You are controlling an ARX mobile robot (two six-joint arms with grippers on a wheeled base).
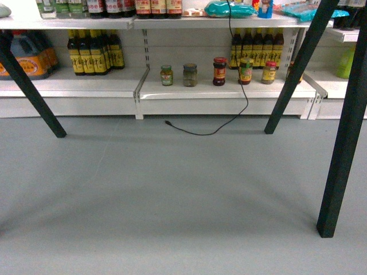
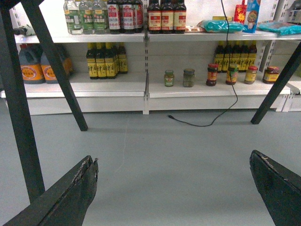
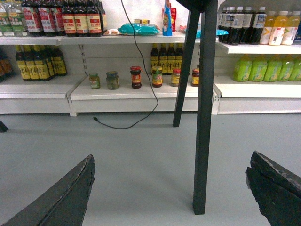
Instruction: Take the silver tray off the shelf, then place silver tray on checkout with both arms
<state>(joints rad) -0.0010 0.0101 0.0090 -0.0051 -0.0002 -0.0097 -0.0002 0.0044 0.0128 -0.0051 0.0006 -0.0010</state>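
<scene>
Silver tray in no view, only far shelf (image 1: pixel 223 91) of jars and bottles across grey floor (image 1: pixel 172 195); left gripper (image 2: pixel 174 188) and right gripper (image 3: pixel 169 188) both spread wide, empty; expect stiff, slick metal, best pinched at opposite rims.

Only the gripper fingers of the robot are visible. The left gripper (image 2: pixel 174 188) has two broad, matte black fingers (image 2: pixel 70 197) tapering to blunt tips, with scuffed, pale-worn inner edges. The right gripper (image 3: pixel 171 190) has matching black fingers (image 3: pixel 66 197), with similar grey abrasion along the edges.
</scene>
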